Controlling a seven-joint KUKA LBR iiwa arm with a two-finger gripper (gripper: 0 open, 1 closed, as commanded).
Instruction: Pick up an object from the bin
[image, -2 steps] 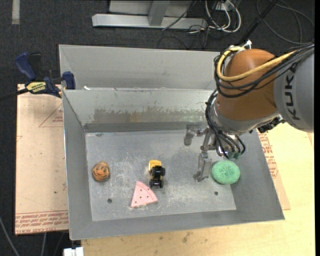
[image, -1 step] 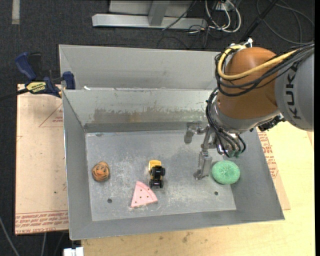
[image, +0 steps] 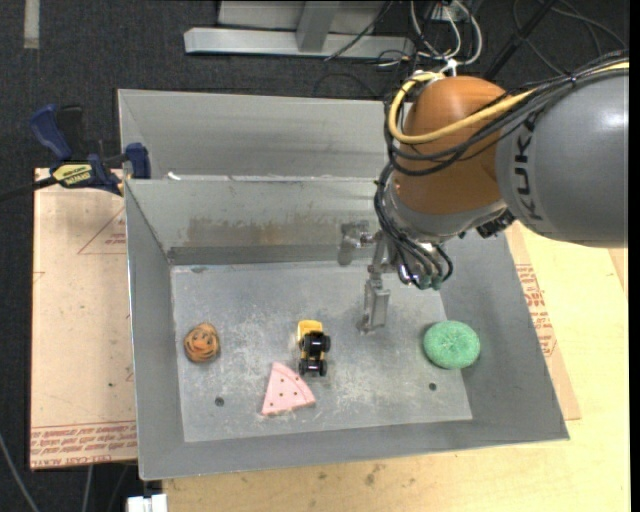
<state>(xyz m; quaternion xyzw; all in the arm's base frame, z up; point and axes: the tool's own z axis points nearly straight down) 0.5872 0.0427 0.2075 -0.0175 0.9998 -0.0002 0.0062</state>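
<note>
My gripper (image: 373, 312) hangs low over the middle of the bin floor, with nothing seen in it. A small yellow and black toy vehicle (image: 312, 349) lies just to its lower left, a short gap away. To its right rests a round green disc (image: 451, 344). A pink wedge with dark dots (image: 286, 390) lies near the front, below the toy vehicle.
A small round orange-brown thing (image: 201, 343) sits apart at the left of the floor. The arm with its orange cover and cables reaches in from the upper right, above the bin's back right corner. Bare floor lies behind the gripper, toward the back wall.
</note>
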